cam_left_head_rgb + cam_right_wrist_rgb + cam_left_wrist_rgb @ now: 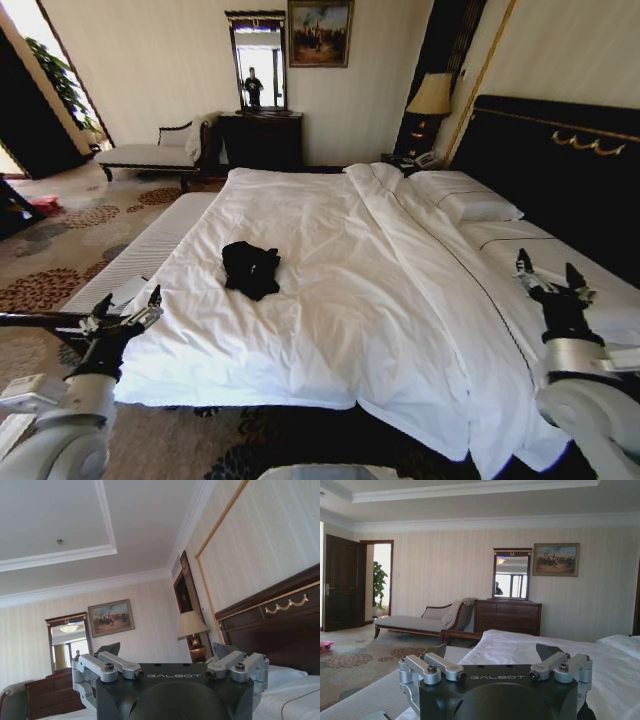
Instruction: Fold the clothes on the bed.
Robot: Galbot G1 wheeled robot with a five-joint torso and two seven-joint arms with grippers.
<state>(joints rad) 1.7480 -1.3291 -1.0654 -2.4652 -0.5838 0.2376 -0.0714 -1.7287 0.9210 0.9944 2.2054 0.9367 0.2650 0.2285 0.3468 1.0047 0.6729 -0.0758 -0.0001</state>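
Bed (400,330) runs away from the robot, headboard (560,170) at the far right, white duvet (330,280) draped over the near edge and near-right corner. Clothes (250,268): one black crumpled bundle on the duvet, left half of the bed, nearer the near edge than the far one and in from the left edge. No lettering visible and no clear long axis; it's a lump, slightly taller than wide in the head view, so it likely needs spreading flat before any fold. Left claw (127,312) sits raised at the bed's near-left corner, fingers spread open, holding nothing; the left wrist view shows the same, left claw (496,661) with both fingers apart, nothing between them, pointing across the bed toward the dresser (507,616). Right claw (548,276) hangs over the right side of the bed near the pillows (475,205), also open and empty; in its own wrist view the right claw (170,659) points up toward the lamp (192,625) and wall, not at the bedding. Key relation: bundle lies ahead and inboard to the right of the left claw, well apart from it, and much farther from the right claw, which would have to cross most of the bed's width. Judgement: left arm is the nearer one; neither claw touches the garment, and folding is not yet started.
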